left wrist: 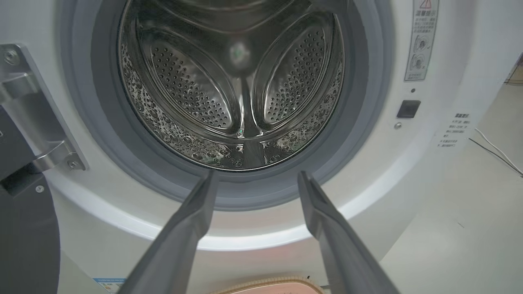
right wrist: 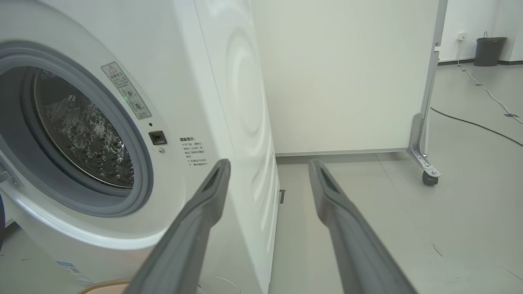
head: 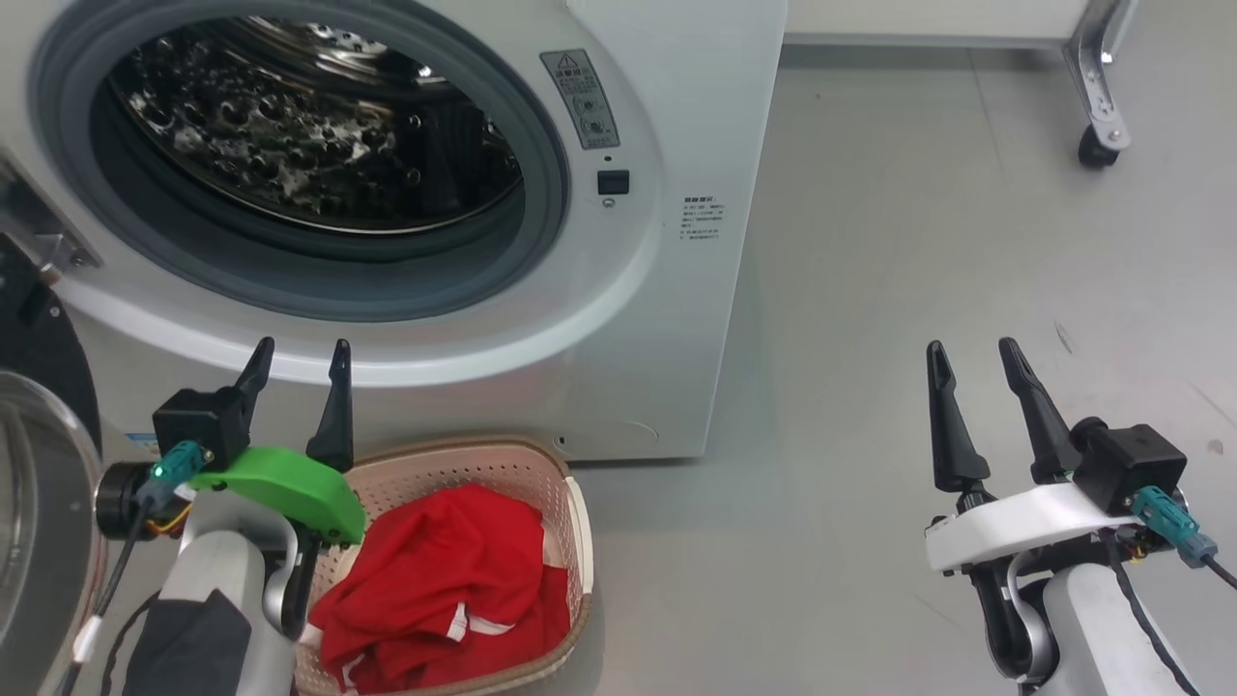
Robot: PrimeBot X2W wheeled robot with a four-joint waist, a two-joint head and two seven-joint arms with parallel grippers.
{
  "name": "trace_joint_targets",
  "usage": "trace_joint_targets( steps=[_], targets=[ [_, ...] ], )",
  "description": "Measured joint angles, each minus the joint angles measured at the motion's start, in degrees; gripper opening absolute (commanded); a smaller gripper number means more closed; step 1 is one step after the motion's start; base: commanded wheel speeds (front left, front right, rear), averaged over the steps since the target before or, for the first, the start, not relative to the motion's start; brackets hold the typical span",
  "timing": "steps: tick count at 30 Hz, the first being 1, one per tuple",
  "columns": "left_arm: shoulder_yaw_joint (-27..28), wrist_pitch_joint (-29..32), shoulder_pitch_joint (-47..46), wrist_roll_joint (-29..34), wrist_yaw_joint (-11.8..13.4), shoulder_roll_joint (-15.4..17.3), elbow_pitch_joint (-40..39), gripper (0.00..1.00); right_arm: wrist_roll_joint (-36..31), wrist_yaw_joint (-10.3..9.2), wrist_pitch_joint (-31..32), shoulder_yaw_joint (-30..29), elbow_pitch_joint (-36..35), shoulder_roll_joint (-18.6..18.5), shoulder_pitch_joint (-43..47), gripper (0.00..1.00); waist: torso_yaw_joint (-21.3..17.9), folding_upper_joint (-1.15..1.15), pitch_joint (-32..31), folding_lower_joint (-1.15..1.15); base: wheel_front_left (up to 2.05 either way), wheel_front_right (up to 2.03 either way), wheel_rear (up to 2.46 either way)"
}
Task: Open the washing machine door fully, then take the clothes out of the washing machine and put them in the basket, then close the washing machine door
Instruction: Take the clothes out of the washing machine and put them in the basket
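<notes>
The white washing machine (head: 667, 290) stands ahead, its grey-gasketed mouth showing a steel drum (left wrist: 233, 90) with no fabric visible inside. Its door (head: 39, 464) hangs swung open at the far left, black rim and glass bowl partly in view. The red clothes (head: 445, 590) with white trim lie in the cream basket (head: 572, 503) on the floor before the machine. My left gripper (head: 300, 360) is open and holds nothing, above the basket's left end, below the mouth. My right gripper (head: 974, 358) hovers open over bare floor to the machine's right.
A white panel on a metal bracket with a caster (head: 1097, 150) stands at the back right. Grey floor (head: 870, 387) stretches right of the machine. A cable (right wrist: 474, 122) and a dark bin (right wrist: 489, 51) lie farther off. The door hinge bracket (left wrist: 36, 114) sits left of the mouth.
</notes>
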Motion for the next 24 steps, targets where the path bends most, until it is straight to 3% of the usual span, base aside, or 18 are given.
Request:
trace_joint_targets(
  steps=[12,24],
  targets=[
    [0.65,0.0,9.29,-0.52,0.73,-0.43,-9.28,1.0,0.03,-0.04,0.0,-0.8,-0.27,0.31,4.08,1.0,1.71,0.0,-5.56,0.0,0.0,0.0,0.0],
    [-0.01,0.0,14.69,-0.18,1.51,-0.45,-14.88,1.0,-0.04,-0.04,0.0,0.2,-1.7,0.6,4.79,1.0,1.99,0.0,-5.73,0.0,0.0,0.0,0.0]
  ],
)
